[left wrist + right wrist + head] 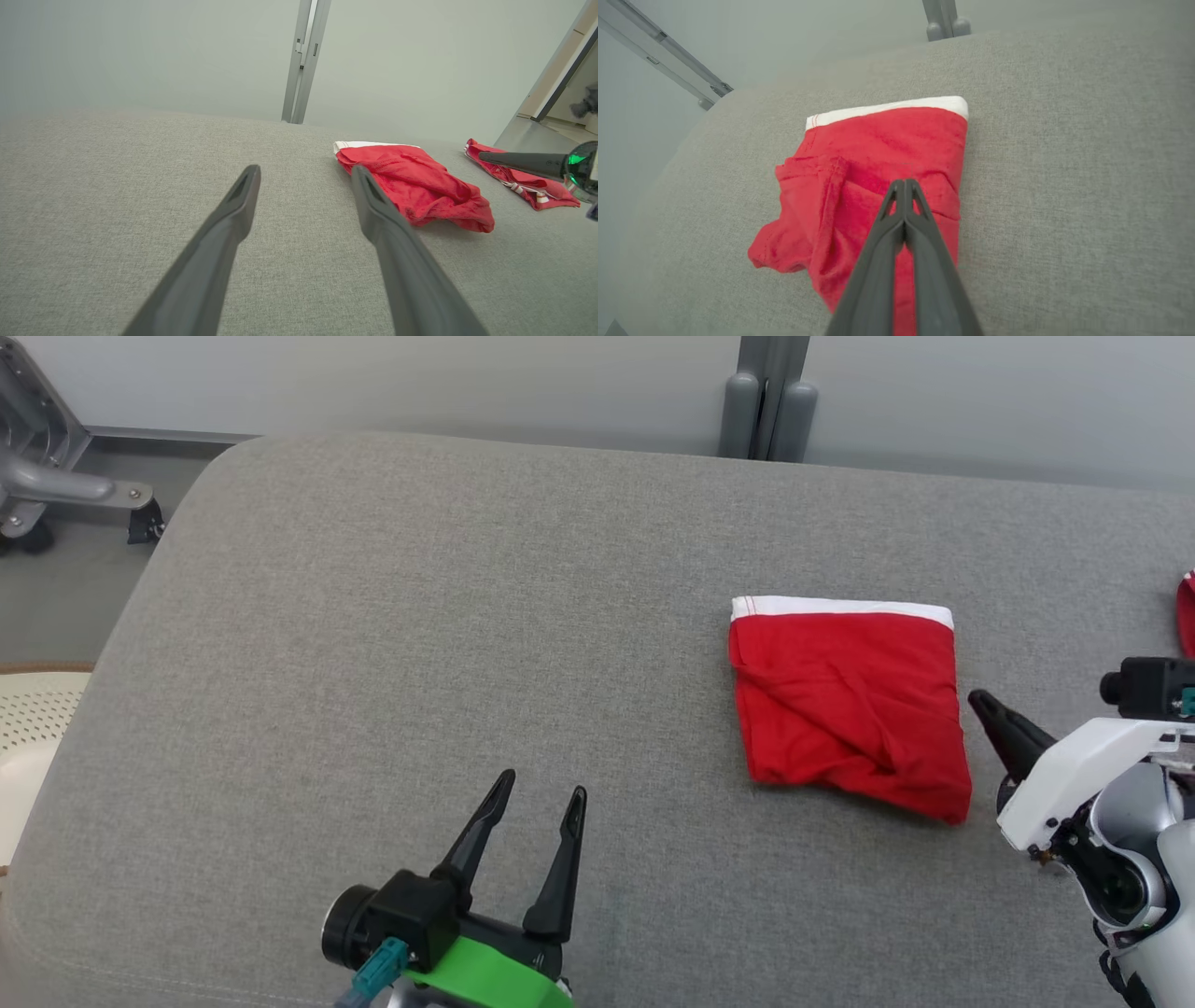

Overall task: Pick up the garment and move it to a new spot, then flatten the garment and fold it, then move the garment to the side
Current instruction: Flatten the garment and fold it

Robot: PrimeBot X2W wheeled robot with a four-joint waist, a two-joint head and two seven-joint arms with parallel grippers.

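The garment (845, 709) is red with a white waistband and lies folded into a rough square on the grey cushioned surface (420, 616), right of centre. It also shows in the left wrist view (416, 186) and the right wrist view (878, 140). My right gripper (976, 698) is shut with nothing between its fingers, just off the garment's right edge. Seen from its own wrist, the right gripper (904, 183) points over the red cloth without gripping it. My left gripper (543, 784) stands open and empty near the front edge, well left of the garment (306, 170).
A second red cloth (1186, 611) lies at the far right edge (523, 186). Behind the surface stands a grey post (767, 401). A wheeled metal frame (56, 495) stands on the floor at the back left, and a pale perforated object (28, 709) sits at the left.
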